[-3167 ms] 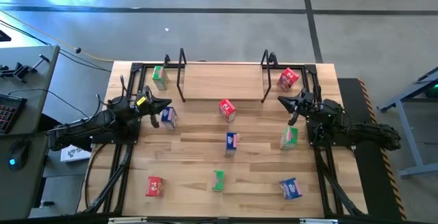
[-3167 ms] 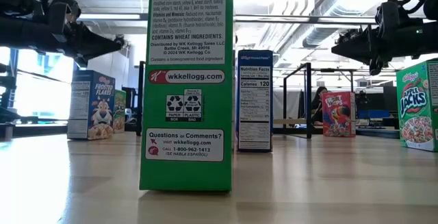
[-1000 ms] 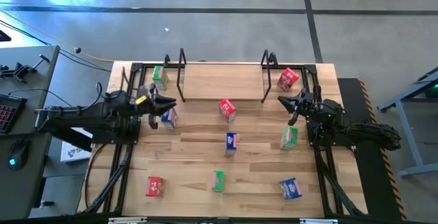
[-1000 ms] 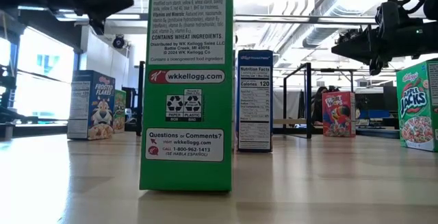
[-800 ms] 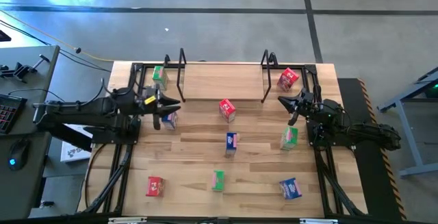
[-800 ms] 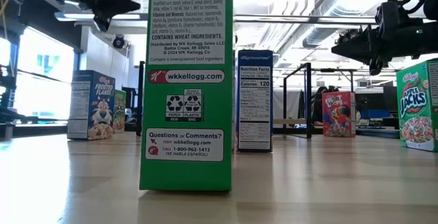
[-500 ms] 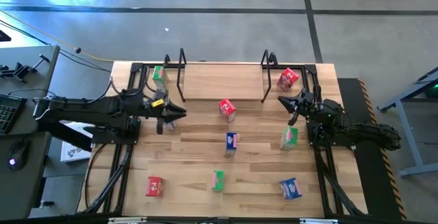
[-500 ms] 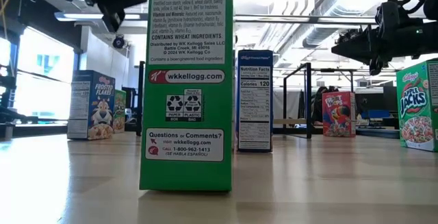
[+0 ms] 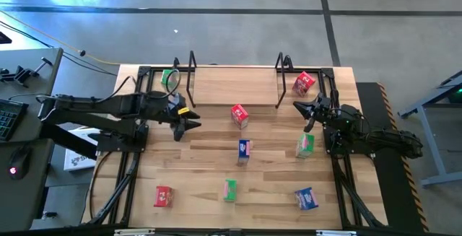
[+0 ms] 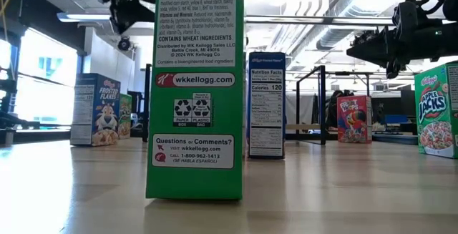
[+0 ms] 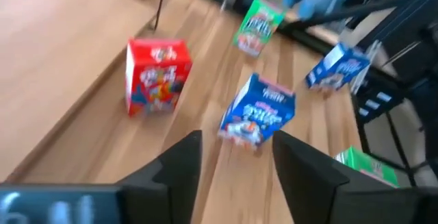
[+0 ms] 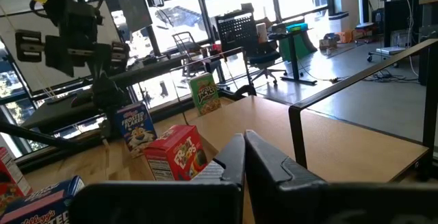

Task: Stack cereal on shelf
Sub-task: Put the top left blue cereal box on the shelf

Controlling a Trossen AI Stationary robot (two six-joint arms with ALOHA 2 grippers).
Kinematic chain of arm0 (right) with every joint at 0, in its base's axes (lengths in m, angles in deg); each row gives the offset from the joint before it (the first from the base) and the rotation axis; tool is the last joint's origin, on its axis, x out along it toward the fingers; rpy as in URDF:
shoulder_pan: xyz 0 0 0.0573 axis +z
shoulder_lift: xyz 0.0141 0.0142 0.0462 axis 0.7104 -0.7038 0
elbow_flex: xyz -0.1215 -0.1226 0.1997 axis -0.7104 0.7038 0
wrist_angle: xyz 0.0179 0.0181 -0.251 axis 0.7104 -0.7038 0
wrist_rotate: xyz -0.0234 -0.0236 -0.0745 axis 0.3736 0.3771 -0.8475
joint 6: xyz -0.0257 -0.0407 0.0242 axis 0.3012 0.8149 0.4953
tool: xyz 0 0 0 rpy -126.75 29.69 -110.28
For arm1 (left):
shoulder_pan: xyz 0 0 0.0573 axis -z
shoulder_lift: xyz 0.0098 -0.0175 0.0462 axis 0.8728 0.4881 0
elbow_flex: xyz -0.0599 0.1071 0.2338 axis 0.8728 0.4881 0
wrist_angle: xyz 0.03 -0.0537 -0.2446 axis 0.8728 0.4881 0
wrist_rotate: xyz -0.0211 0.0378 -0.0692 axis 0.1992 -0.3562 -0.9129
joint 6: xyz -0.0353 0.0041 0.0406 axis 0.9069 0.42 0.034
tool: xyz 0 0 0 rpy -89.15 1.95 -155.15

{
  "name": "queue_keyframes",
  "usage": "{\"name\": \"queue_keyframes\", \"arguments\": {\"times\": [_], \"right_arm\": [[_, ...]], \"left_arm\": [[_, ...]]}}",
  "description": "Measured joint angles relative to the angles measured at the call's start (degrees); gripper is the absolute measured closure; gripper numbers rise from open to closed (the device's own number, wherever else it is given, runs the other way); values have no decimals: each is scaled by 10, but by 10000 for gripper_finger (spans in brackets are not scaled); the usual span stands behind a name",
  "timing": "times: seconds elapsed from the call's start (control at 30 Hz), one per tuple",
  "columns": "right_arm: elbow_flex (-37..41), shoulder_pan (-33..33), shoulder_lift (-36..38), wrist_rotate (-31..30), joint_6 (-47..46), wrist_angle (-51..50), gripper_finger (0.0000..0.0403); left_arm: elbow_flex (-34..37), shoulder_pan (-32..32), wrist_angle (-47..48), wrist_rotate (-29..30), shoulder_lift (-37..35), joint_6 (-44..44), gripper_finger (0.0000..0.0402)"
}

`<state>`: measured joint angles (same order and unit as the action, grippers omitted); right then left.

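Fingers of left gripper [image 9: 189, 123] spread apart, empty, mid-left of high view, above blue box. Shelf [image 9: 234, 84] top centre, bare; cereal boxes [image 9: 240, 115] scattered on table [image 9: 195, 182]. Right gripper [image 9: 302, 109] pinched closed, empty, mid-right, near red box [image 9: 304, 83].

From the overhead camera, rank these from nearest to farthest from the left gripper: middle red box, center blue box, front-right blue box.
From the left gripper:
1. Middle red box, just before the shelf.
2. Center blue box, mid-table.
3. Front-right blue box, near the right front corner.
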<state>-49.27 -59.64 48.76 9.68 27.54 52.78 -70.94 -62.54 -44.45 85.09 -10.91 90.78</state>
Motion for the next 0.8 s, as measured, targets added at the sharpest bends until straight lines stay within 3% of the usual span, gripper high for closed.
{"name": "queue_keyframes", "arguments": {"times": [0.23, 0.43, 0.6, 0.8], "right_arm": [[0, 0, 0, 0, 0, 0, 403], [0, 0, 0, 0, 0, 0, 403], [0, 0, 0, 0, 0, 0, 403], [0, 0, 0, 0, 0, 0, 403]], "left_arm": [[-122, 0, 222, 8, 64, 79, 182], [-187, 0, 363, 22, 123, 103, 167], [-193, -1, 383, -11, 153, 113, 169], [-193, -2, 413, -7, 174, 169, 168]]}}
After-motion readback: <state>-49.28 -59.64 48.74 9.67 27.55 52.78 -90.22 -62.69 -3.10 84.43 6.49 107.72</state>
